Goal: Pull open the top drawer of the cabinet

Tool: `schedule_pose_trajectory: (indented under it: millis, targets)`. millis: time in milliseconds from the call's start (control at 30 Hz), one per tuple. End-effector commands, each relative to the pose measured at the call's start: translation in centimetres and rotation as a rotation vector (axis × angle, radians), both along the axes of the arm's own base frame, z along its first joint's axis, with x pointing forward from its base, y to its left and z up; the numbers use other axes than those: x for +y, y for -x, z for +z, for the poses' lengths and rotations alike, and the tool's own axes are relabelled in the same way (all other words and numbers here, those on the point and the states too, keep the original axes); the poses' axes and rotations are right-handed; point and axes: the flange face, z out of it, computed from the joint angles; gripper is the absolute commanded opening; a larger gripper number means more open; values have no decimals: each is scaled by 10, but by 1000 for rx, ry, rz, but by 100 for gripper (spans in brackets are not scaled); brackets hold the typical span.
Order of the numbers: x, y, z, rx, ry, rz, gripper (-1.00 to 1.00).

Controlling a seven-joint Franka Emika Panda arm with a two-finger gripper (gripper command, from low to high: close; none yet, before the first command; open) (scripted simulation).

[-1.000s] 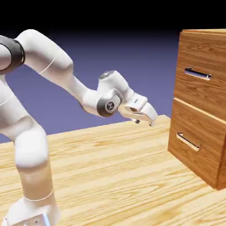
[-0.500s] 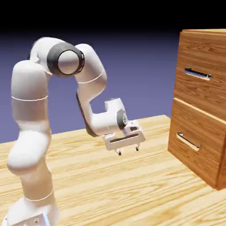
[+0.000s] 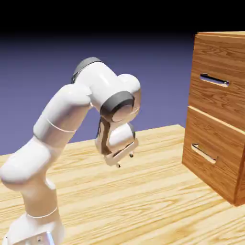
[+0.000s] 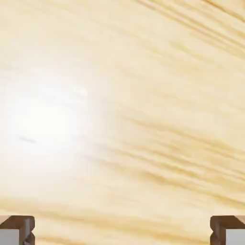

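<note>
My end effector (image 3: 124,160) points down at the table (image 3: 143,201), its two fingers spread wide apart with nothing between them. In the hand view the two finger tips (image 4: 17,229) sit at the far corners of the bottom edge, at about 7 and 5 o'clock, and all that fills the space between and above them is pale wood grain with a bright glare patch toward 9 o'clock. I am touching nothing, and the fingers hang well above the table surface.

In the exterior view my arm folds over itself: the big elbow joint sits near the picture's middle, and the hand hangs below it toward 6 o'clock.

The cabinet (image 3: 225,52) stands on the table at 3 o'clock from my hand, well apart from it. It is reddish-brown wood grain with two stacked fronts. The top drawer (image 3: 217,95) lies at about 2 o'clock from my end effector, higher than my hand, and looks closed, flush with the cabinet face. Its thin silver-grey bar handle (image 3: 214,80) runs level across the front. The lower drawer (image 3: 210,158) sits beneath it, also shut, with a paler bar handle (image 3: 204,153).
</note>
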Motion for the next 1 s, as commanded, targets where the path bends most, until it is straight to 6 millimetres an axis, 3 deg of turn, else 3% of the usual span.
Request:
schedule_pose_trajectory:
  millis: [0,200,400,500,600,700,833,867,967]
  targets:
    - [5,-3,6,-27,-19,28,0]
    - [20,-34,61,-243,-140,135,0]
    - [-2,-82,140,-528,-243,119,0]
    - [-31,-109,185,-686,-278,62,0]
    - [-75,-136,231,-846,-295,-28,0]
    - [-133,-158,275,-1004,-292,-150,0]
    - [-229,-176,325,-1190,-258,-348,0]
    - [-229,-176,325,-1190,-258,-348,0]
    - [-229,-204,325,-1190,-259,-349,0]
